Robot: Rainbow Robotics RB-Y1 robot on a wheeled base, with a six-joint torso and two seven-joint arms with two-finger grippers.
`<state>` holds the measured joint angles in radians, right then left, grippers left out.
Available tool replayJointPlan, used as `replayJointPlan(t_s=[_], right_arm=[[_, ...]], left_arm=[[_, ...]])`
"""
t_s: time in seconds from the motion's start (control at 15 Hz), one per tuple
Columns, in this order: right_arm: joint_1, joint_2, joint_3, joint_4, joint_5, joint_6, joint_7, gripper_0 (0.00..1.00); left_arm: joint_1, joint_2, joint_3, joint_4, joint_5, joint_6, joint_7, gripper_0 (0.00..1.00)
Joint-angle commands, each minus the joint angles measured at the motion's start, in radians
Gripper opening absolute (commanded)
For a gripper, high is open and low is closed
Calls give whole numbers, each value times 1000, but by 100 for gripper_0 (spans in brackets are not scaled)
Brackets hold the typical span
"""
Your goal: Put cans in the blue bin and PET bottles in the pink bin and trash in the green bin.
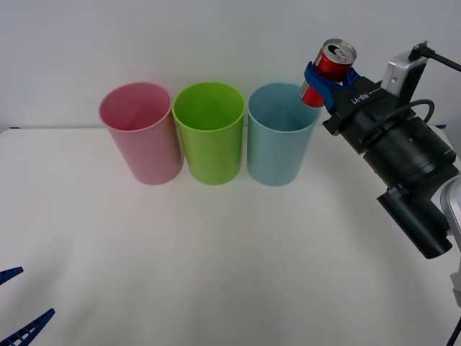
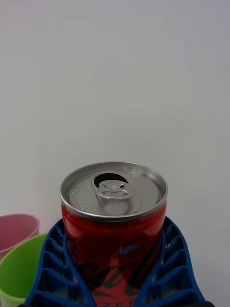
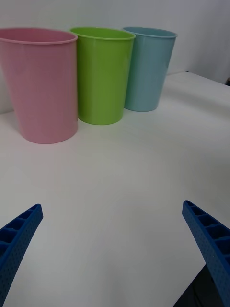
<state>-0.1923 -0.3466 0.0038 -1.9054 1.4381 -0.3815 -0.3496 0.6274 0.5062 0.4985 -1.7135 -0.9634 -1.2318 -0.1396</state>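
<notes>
My right gripper (image 1: 328, 78) is shut on a small red can (image 1: 330, 71) with a silver top and pull-tab, held in the air just above the right side of the blue bin's (image 1: 279, 144) rim. Up close, the can (image 2: 114, 225) sits upright between my blue ribbed fingers (image 2: 52, 273). The pink bin (image 1: 140, 133), green bin (image 1: 209, 133) and blue bin stand in a row at the back of the white table, left to right. My left gripper (image 1: 18, 306) rests open at the near left corner, well short of the pink bin (image 3: 40, 84), green bin (image 3: 103, 74) and blue bin (image 3: 148, 67).
The white table (image 1: 230, 259) stretches wide in front of the bins. A plain white wall rises right behind them. My black right forearm (image 1: 403, 173) slants over the table's right side.
</notes>
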Motion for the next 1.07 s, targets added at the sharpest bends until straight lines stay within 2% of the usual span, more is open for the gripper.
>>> replayJointPlan(t_s=[0.07, 0.27, 0.53, 1.07], right_arm=[[-102, 11, 10, 129, 39, 1, -3, 0], [-185, 17, 22, 246, 93, 1, -9, 0], [-260, 17, 50, 353, 116, 3, -25, 0], [-296, 14, 76, 414, 173, 3, -51, 0]], left_arm=[[0, 0, 0, 0, 0, 0, 0, 100], [0, 0, 0, 0, 0, 0, 0, 100], [0, 0, 0, 0, 0, 0, 0, 100], [0, 0, 0, 0, 0, 0, 0, 100]])
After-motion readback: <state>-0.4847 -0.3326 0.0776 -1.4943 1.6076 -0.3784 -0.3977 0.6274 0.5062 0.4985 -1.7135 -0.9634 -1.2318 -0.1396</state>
